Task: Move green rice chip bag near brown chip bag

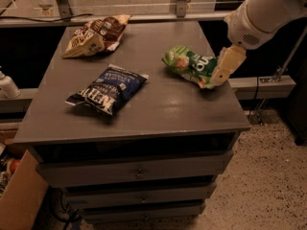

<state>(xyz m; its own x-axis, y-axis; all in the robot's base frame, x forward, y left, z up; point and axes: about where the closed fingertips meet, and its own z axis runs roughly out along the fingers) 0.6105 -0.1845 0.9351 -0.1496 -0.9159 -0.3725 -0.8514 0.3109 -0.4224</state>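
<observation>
The green rice chip bag (pixel 189 63) lies near the worktop's (pixel 163 107) right edge, with the tool (pixel 221 74) at its right end. Whether the tool grips it, I cannot tell. The brown chip bag (pixel 96 35) sits well apart at the far-left corner, so the move looks not yet made.

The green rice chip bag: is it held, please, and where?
Cannot tell: the tool is at the green rice chip bag's right end, near the worktop's right edge, grip unseen.
</observation>
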